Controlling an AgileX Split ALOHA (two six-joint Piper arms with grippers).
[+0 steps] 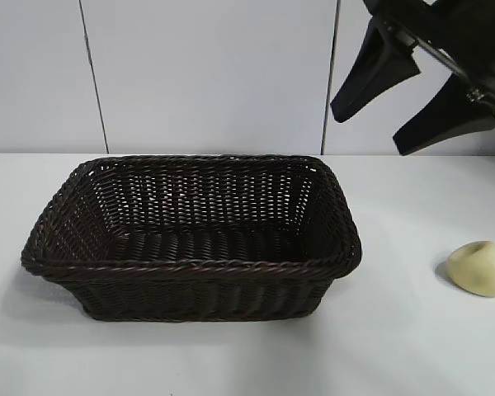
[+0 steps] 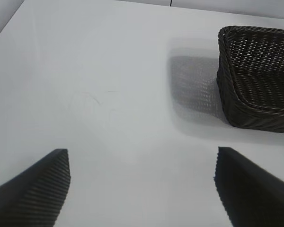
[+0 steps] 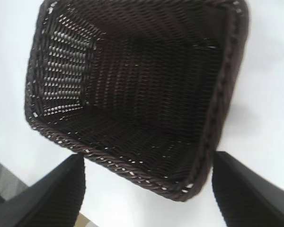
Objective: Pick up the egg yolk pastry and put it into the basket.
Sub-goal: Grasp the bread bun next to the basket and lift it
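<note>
Task barely begun — the egg yolk pastry [image 1: 478,268] lies on the white table [image 1: 412,355] to the right of the basket [image 1: 190,264], apart from it and untouched. The basket appears empty. The right gripper [image 1: 408,95] hangs high at far right, fingers spread, holding nothing. The left gripper [image 2: 142,189] is likewise spread over bare table. Grasp, carry and drop all remain.

Bright, even light over a white table, soft shadows, some blur up close.

The basket [image 1: 190,239] throws a faint shadow on the table [image 1: 412,346] along its near and left sides; the egg yolk pastry [image 1: 478,268] shades its left. In the right wrist view the basket is smeared and dark inside.
</note>
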